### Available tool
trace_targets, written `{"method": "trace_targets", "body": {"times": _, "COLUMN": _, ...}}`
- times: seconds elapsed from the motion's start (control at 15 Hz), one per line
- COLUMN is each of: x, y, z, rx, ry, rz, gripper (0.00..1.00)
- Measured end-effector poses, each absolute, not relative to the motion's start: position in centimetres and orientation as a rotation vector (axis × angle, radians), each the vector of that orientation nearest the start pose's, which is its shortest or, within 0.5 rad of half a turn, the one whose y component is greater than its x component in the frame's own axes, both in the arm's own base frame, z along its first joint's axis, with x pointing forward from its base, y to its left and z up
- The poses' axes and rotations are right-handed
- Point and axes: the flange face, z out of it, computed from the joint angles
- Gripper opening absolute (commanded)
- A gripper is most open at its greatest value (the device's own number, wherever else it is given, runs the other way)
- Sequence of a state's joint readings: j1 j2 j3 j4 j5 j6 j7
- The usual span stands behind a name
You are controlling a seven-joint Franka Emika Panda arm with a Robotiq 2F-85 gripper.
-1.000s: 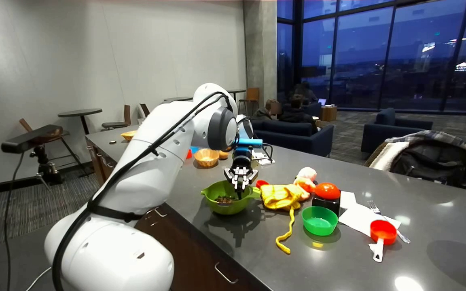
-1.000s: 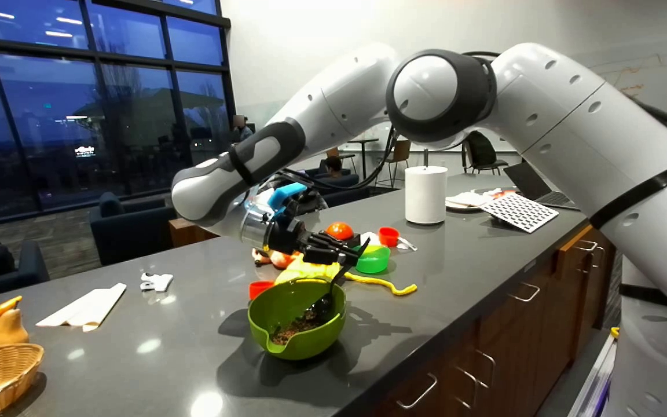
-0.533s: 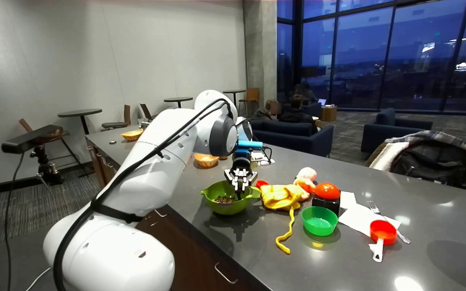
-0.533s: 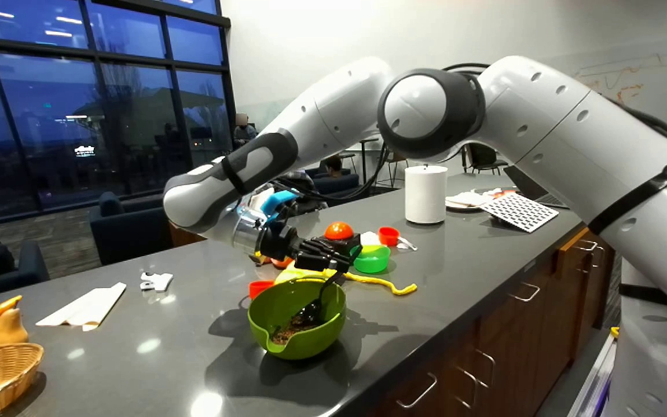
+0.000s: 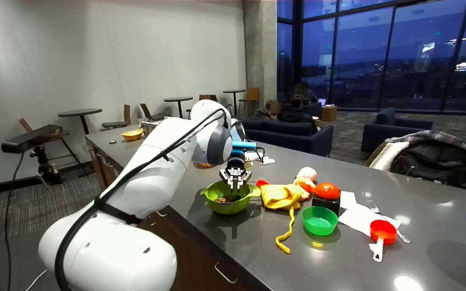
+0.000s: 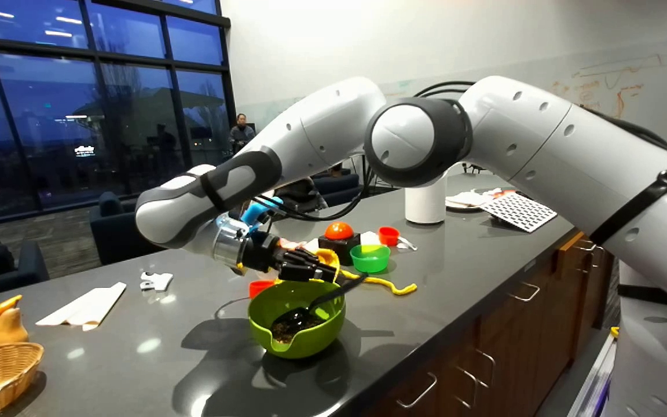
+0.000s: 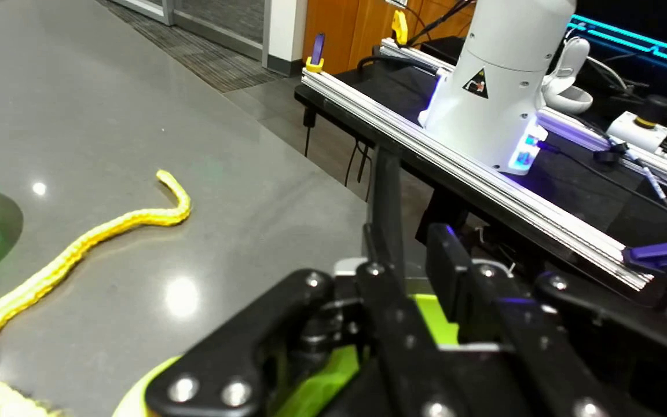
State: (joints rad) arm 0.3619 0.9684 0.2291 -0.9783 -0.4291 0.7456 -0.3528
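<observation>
Counter: smooth, high gloss, bright reflections. Bowl looks smooth plastic, soft sheen. Spoon shines, apparently plastic. Gripper mostly matt, with shiny metal screws. Cord: rough knit yarn. Basket: woven wicker. Napkin: matt paper. Drawers: smooth wood. Rail: ribbed bare metal.

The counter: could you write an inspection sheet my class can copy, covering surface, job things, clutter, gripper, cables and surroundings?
Surface: grey counter, shiny, showing reflections.
Job things: black spoon in green bowl, handle leaning over the rim; dark crumbs inside.
Clutter: yellow soft toy; green cup; black box with orange dome; red cup with white handle; wicker basket.
Gripper: mostly closed, over the bowl; spoon handle apparently in its grip.
Cables: black, running along the white arm.
Surroundings: tall windows, blue sofa with people by it, round tables, chairs.
</observation>
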Motion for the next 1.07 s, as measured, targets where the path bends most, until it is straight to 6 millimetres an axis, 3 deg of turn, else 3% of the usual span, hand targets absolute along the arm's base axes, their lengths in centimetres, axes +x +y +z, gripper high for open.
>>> {"method": "trace_targets", "body": {"times": 0.4, "x": 56.7, "y": 29.3, "z": 27.0, "rx": -2.643, "ry": -1.269, "rz": 1.925, "gripper": 0.06}}
{"method": "trace_targets", "body": {"times": 0.47, "x": 56.5, "y": 29.7, "z": 27.1, "rx": -2.645, "ry": -1.275, "rz": 1.925, "gripper": 0.5}}
{"method": "trace_targets", "body": {"times": 0.53, "x": 56.5, "y": 30.0, "z": 27.2, "rx": -2.649, "ry": -1.282, "rz": 1.919, "gripper": 0.5}}
{"method": "trace_targets", "body": {"times": 0.67, "x": 56.6, "y": 30.2, "z": 27.5, "rx": -2.669, "ry": -1.287, "rz": 1.898, "gripper": 0.61}}
{"method": "trace_targets", "body": {"times": 1.07, "x": 59.1, "y": 29.0, "z": 28.6, "rx": -2.864, "ry": -1.158, "rz": 1.648, "gripper": 1.0}}
